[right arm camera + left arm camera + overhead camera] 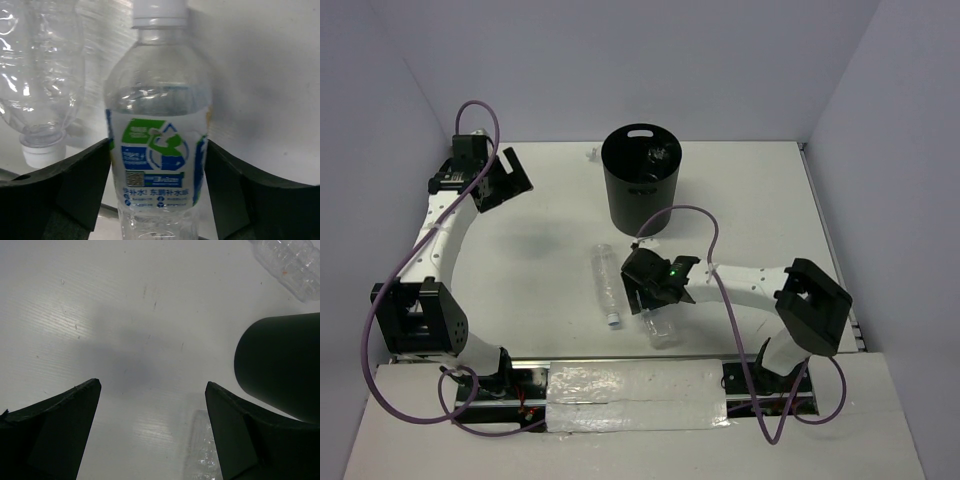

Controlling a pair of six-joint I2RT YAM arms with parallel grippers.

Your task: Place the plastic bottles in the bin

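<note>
Straddling the labelled bottle (157, 100) in front of the bin (640, 195), fingers of the right gripper (157, 145) are touching it, hold unclear; round slick plastic is risking squirting out; the left gripper (152, 384) is gaping empty

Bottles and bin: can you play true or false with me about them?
1. The black round plastic bin stands upright. True.
2. The left claw holds a bottle. False: it is open, with nothing in it.
3. The clear plastic bottle with a green and blue label sits between the fingers of the right claw. True.
4. The clear plastic bottle without a label stands upright. False: it lies on its side on the white table.
</note>
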